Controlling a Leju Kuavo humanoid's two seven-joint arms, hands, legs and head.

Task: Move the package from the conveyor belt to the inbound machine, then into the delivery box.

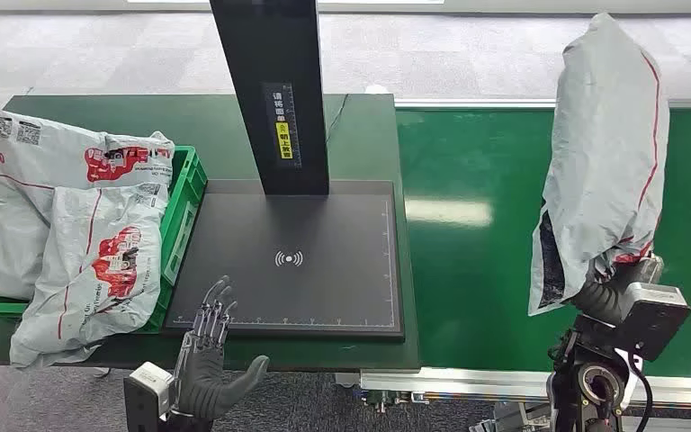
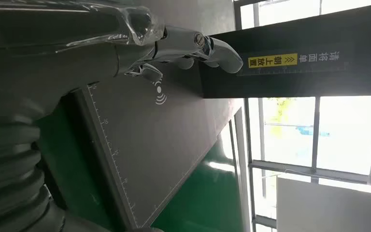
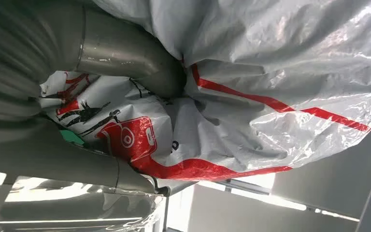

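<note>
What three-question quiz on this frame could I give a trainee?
1. True or false: the right robot hand holds a package above the conveyor belt.
2. The scanner pad is: A) bare B) loaded.
3. Where do the other packages lie?

Key: 1 true. 2 A. 3 On the green crate, left of the pad; the left robot hand is open near the pad's front edge.

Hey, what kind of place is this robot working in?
Most likely a parcel sorting or logistics station: a green conveyor belt, a black scanning pad under a post, and a green crate piled with grey mailer bags. The right hand holds another package.
</note>
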